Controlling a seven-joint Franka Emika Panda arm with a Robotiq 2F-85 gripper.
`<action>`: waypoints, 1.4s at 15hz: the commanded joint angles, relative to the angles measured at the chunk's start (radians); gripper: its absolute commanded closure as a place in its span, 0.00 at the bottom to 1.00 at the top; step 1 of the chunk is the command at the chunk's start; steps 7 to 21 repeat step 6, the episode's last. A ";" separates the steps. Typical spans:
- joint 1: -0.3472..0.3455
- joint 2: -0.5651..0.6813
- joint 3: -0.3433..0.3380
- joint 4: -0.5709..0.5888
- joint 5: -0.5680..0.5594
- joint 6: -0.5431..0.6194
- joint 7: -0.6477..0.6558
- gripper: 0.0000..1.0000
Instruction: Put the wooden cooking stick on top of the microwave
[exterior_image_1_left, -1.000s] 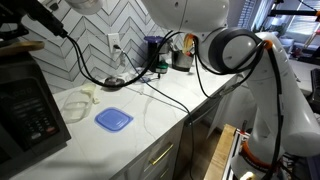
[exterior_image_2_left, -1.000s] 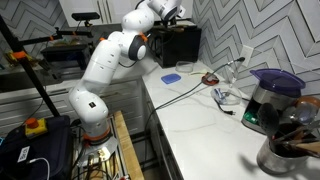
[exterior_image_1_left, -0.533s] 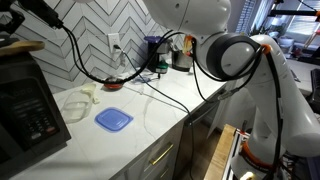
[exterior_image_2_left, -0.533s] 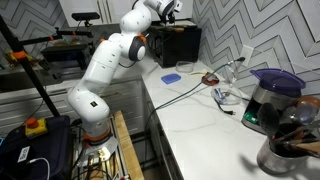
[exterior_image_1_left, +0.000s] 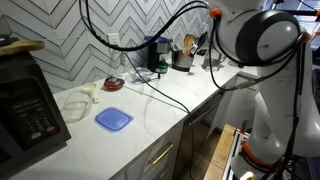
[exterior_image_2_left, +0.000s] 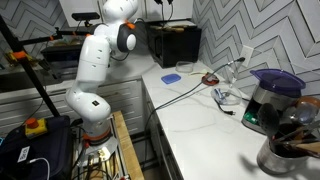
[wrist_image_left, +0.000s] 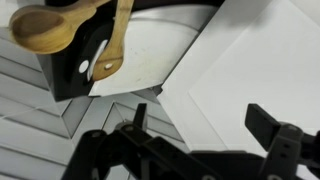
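In the wrist view the wooden cooking stick (wrist_image_left: 45, 28) lies on top of the black microwave (wrist_image_left: 65, 75), its rounded hollow end at the upper left. A second wooden piece (wrist_image_left: 114, 48) with a small hole lies across it. My gripper (wrist_image_left: 200, 122) hangs well above and to the side, open, with nothing between its dark fingers (wrist_image_left: 266, 128). In an exterior view the microwave (exterior_image_1_left: 25, 100) stands at the left with a brown wooden piece (exterior_image_1_left: 22, 46) on its top. The microwave (exterior_image_2_left: 172, 45) also shows as a black box far along the counter. My gripper is out of frame in both exterior views.
A blue square lid (exterior_image_1_left: 113, 120) lies on the white counter (exterior_image_1_left: 170, 100), with a clear plastic container (exterior_image_1_left: 82, 98) and cables (exterior_image_1_left: 150, 85) near it. A coffee maker (exterior_image_2_left: 272, 100) and a utensil pot (exterior_image_2_left: 290, 150) stand at the counter's other end. The herringbone tile wall (wrist_image_left: 40, 125) runs behind.
My gripper has opened, letting go of the wooden stick on the microwave. The arm has lifted up and away from the microwave top.
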 joint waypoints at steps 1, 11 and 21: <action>-0.001 -0.180 -0.087 -0.189 -0.125 0.032 0.100 0.00; -0.010 -0.218 -0.137 -0.181 -0.213 0.010 0.126 0.00; -0.010 -0.218 -0.137 -0.181 -0.213 0.010 0.126 0.00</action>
